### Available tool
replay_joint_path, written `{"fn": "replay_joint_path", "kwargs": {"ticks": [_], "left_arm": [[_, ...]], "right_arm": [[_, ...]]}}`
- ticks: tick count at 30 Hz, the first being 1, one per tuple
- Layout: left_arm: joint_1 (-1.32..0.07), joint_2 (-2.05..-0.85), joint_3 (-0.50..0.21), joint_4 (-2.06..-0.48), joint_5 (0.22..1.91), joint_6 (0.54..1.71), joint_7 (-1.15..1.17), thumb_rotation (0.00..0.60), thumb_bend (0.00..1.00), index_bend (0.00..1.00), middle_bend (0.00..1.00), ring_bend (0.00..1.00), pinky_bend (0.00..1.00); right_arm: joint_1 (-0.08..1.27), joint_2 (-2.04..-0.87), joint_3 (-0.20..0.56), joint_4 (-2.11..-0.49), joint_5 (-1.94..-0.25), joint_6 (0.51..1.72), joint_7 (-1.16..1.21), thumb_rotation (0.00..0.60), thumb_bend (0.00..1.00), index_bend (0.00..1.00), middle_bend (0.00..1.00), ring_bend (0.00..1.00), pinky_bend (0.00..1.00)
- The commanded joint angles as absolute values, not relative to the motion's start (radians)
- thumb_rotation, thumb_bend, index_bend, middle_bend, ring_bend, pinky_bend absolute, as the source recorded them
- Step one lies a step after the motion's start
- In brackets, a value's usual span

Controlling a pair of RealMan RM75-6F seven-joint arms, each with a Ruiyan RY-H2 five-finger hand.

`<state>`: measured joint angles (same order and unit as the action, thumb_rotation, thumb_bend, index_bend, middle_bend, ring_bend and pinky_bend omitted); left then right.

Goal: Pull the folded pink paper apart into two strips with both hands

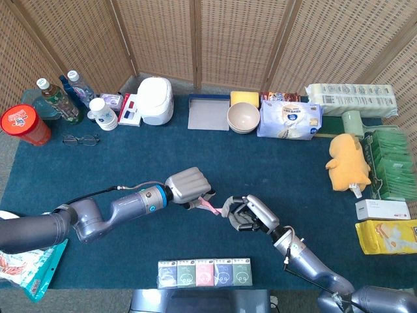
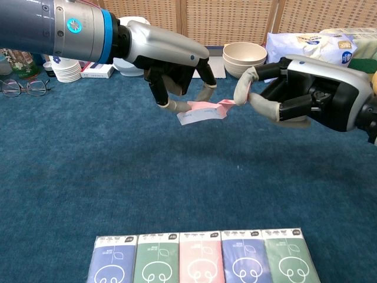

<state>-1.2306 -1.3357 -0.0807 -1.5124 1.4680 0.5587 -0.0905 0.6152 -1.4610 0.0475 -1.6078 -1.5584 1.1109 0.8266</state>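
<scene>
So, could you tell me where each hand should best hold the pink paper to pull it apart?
At its two opposite ends, as now: the left hand pinches the pink paper at its left end from above, and the right hand pinches the right tip from the side. The stretched strip between them suggests pulling straight outward.

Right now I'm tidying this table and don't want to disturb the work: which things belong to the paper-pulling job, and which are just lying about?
In use:
pink paper, held above the cloth
left hand, pinching one end
right hand, pinching the other end

Lying about:
tissue packs at the near edge
bowls
glasses
yellow plush toy
bottles
</scene>
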Motion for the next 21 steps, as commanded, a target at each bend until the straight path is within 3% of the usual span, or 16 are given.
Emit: {"fn": "replay_joint_path", "kwargs": {"ticks": [1, 9, 12, 16, 20, 21], "left_arm": [[-1.22, -1.328, -0.072, -1.506, 1.466, 0.563, -0.092, 0.6, 0.46, 0.69, 1.0, 0.99, 0.95], [-1.175, -1.297, -0.045, -1.48, 1.456, 0.586, -0.093, 0.6, 0.46, 0.69, 1.0, 0.99, 0.95], [-1.152, -1.296, -0.04, -1.457, 1.444, 0.607, -0.079, 0.6, 0.46, 0.68, 1.0, 0.99, 0.95], [-1.137, -1.305, -0.043, -1.432, 1.423, 0.616, -0.059, 0.6, 0.46, 0.66, 0.98, 0.97, 0.95], [-1.125, -1.326, -0.053, -1.405, 1.381, 0.619, -0.023, 0.6, 0.45, 0.61, 0.94, 0.94, 0.95], [-1.124, -1.333, -0.057, -1.402, 1.371, 0.62, -0.012, 0.6, 0.45, 0.6, 0.93, 0.93, 0.95]], "right_arm": [[0.61, -1.453, 0.048, -1.608, -1.555, 1.114, 0.827, 0.6, 0.57, 0.71, 1.0, 1.0, 1.0], [0.594, -1.423, 0.047, -1.6, -1.543, 1.12, 0.828, 0.6, 0.57, 0.7, 1.0, 1.0, 1.0], [0.584, -1.408, 0.044, -1.589, -1.53, 1.115, 0.822, 0.6, 0.56, 0.66, 1.0, 1.0, 1.0], [0.58, -1.391, 0.041, -1.577, -1.521, 1.104, 0.818, 0.6, 0.55, 0.45, 0.92, 0.92, 0.95], [0.577, -1.349, 0.023, -1.569, -1.53, 1.081, 0.837, 0.6, 0.53, 0.12, 0.62, 0.66, 0.75], [0.575, -1.34, 0.019, -1.568, -1.536, 1.081, 0.845, 0.6, 0.53, 0.08, 0.57, 0.61, 0.7]]}}
